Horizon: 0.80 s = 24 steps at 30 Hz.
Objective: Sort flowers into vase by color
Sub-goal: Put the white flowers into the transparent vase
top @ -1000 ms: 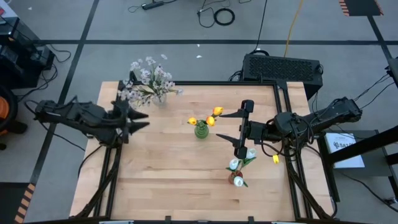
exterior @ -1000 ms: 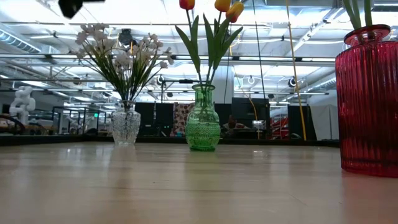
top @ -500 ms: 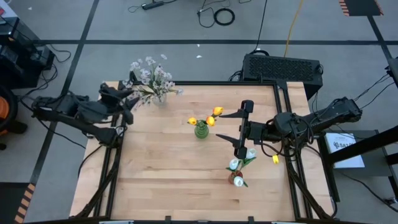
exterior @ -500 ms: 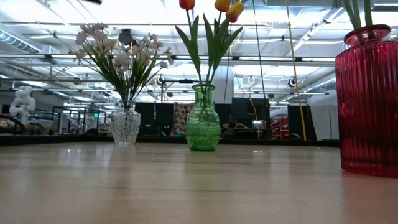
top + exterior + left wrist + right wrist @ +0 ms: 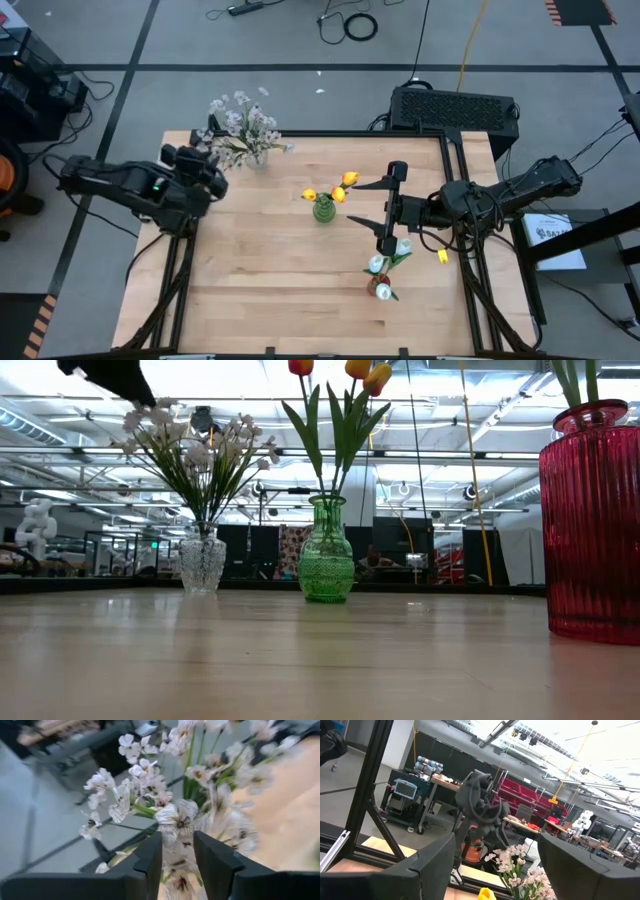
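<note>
- Three vases stand on the pale wooden worktop [image 5: 300, 270]: a clear cut-glass vase [image 5: 203, 560] at the far left corner, a green glass vase [image 5: 327, 550] near the middle, and a ribbed red glass vase [image 5: 592, 520] on the right side.
- The bushy sprays of tiny pale whitish-pink blossoms [image 5: 240, 125] fill the clear vase, the orange-yellow tulips [image 5: 340, 188] the green one, and the white tulips [image 5: 385, 268] the red one.
- The left claw [image 5: 212, 172] hangs just beside the pale sprays; its wrist view shows its dark fingers [image 5: 150, 857] slightly parted, blossoms between them, though whether they pinch any cannot be told.
- The right claw [image 5: 390, 208] hovers with its fingers spread wide between the green and red vases, holding nothing.
</note>
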Available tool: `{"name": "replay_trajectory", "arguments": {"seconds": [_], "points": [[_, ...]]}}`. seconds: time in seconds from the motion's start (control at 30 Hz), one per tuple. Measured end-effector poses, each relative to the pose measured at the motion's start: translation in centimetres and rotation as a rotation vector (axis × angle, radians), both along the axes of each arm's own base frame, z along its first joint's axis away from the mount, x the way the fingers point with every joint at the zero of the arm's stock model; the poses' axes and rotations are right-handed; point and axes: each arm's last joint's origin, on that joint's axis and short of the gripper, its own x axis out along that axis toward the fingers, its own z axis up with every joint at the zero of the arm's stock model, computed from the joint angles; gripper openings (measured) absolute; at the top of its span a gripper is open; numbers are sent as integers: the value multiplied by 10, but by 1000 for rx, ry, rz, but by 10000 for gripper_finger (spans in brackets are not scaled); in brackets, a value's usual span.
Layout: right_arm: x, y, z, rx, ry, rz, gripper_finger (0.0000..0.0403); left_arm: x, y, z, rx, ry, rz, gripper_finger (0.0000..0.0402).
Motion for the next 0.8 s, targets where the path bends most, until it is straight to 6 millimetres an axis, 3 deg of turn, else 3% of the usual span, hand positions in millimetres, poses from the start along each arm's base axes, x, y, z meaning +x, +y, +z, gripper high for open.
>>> {"name": "replay_trajectory", "arguments": {"seconds": [0.23, 0.67, 0.8], "points": [[0, 0, 0, 0, 0, 0, 276, 19, 6, -23, 94, 71, 92, 92], [0, 0, 0, -7, 1, -2, 276, 52, 18, -47, 92, 74, 66, 90], [0, 0, 0, -7, 1, -1, 276, 60, 25, -45, 127, 55, 69, 90]]}}
